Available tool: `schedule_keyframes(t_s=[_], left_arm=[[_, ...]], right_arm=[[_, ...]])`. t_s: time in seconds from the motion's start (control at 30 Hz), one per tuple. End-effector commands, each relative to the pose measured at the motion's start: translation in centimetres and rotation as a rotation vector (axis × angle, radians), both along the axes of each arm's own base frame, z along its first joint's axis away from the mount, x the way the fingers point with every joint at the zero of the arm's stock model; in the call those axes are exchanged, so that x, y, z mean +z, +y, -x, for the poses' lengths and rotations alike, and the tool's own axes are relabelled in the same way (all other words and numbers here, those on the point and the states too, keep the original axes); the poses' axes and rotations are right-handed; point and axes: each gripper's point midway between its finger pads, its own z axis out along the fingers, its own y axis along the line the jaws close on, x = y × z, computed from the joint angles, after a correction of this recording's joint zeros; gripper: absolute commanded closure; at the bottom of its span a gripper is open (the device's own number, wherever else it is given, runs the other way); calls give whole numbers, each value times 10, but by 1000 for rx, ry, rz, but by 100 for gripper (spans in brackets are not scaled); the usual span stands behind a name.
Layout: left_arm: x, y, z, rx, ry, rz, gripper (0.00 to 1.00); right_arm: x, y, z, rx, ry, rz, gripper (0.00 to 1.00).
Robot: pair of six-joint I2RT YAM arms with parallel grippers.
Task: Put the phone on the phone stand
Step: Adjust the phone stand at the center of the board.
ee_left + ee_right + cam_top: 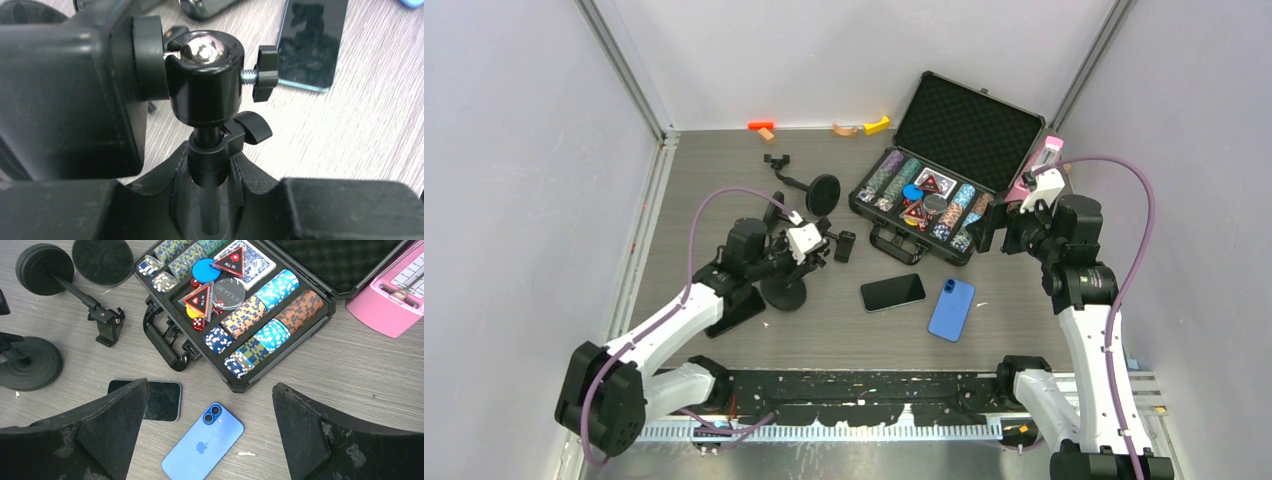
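Note:
A black phone stand [786, 290] with a round base stands upright left of centre. My left gripper [797, 258] is shut on its thin post [209, 165], just under the ball head [204, 75], with a finger on each side. A dark-screened phone [892, 292] lies flat on the table, and a blue phone [951, 309] lies face down to its right. My right gripper [990, 232] is open and empty, held above the table. In the right wrist view the blue phone [202, 445] lies below the wide-open fingers [115, 415], and the dark phone [162, 400] is partly hidden behind the left one.
An open black poker chip case [969, 125] sits at the back right, with a pink device [1046, 160] beside it. A second black stand [809, 185] lies tipped over behind the left gripper. Small orange and yellow blocks [761, 126] lie along the back wall.

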Motion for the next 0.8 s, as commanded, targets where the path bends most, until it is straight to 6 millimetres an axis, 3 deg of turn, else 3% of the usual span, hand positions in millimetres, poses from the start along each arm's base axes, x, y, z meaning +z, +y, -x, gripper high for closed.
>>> schedule_keyframes(t_s=[0.0, 0.33, 0.6, 0.77], left_arm=[[50, -32, -19, -49, -150, 221, 100], [22, -24, -15, -13, -147, 228, 89], [39, 1, -15, 65, -194, 227, 86], [41, 11, -3, 68, -214, 199, 50]], right_arm=[[6, 2, -2, 21, -31, 8, 0], [6, 3, -1, 28, -33, 6, 0], [6, 4, 0, 33, -34, 4, 0], [7, 4, 0, 34, -37, 4, 0]])
